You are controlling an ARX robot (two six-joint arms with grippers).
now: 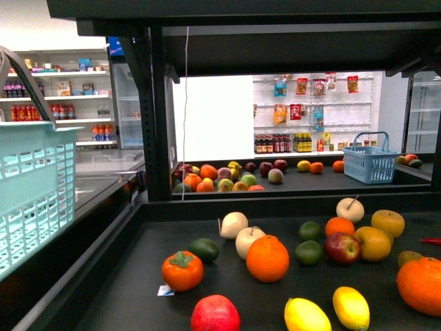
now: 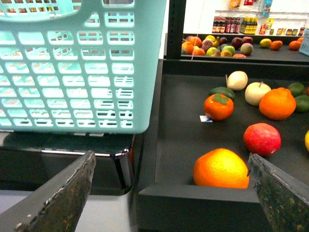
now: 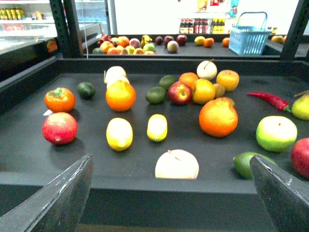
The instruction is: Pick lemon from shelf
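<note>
Lower tray of the shelf, front view: two lemons lie at the near edge, right of a red apple and nearer than a large orange.

The left lemon is bright yellow, smooth and oval, and its near end is cut off by the frame. The right lemon lies just beside it without touching. It has the same colour, looks slimmer, and tapers at the far end.

In the right wrist view both fruits lie lengthwise, pointing away from the camera, on bare dark tray. The left lemon appears fuller and the right lemon narrower. A pale round fruit sits nearer the rim than both.

The right gripper is spread wide and holds nothing. Its dark fingers stand over the near rim of the shelf, short of the lemons.

The left gripper is likewise spread wide and empty, at the tray's left near corner. An orange lies between its fingers, with a teal basket to the left.
</note>
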